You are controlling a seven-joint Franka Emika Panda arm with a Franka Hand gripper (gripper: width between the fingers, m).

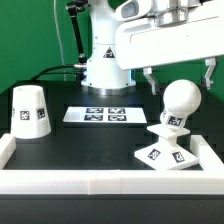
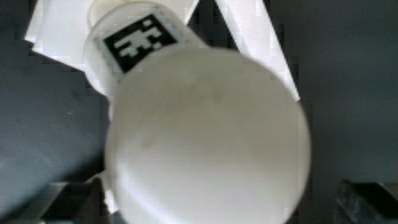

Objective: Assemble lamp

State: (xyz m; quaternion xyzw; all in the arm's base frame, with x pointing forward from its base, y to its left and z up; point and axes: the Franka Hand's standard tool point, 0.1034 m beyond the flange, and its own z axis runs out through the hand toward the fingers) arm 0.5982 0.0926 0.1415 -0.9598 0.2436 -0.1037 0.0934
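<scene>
Pincer (image 1: 178,80) released: jaws spread wide, one finger on each side of the bulb (image 1: 181,101), just above its widest part. No contact that I can see. The wrist view agrees, with the ball filling the picture and the dark fingertips (image 2: 71,203) apart at its sides.

The bulb stands neck-down on the square base (image 1: 163,154) at the exterior view's right, near the white rail (image 1: 100,182) along the bench (image 1: 80,145) edge. It leans a little. I cannot tell whether the neck is fully seated or only resting in the socket.

The shade (image 1: 30,108) sits mouth-down at the exterior view's left, well apart from the other two parts. The marker board (image 1: 102,115) lies between them, further back.

Handling, as judged:
- Bulb looks like hard, stiff, light moulded plastic with a smooth, glossy ball, so it is likely slippery.
- On a sphere, flat pads will want to ride up or down, so I would close across the full width rather than above it.
- The neck with the tag (image 2: 143,42) is narrower and straighter, so a safer hold if the fingers reach.
- The base is small and light, so any sideways push on the bulb may drag or tip it. The rail beside it may help brace.
- The shade is tapered, so the hold should be taken low on the wall or across the rim.
</scene>
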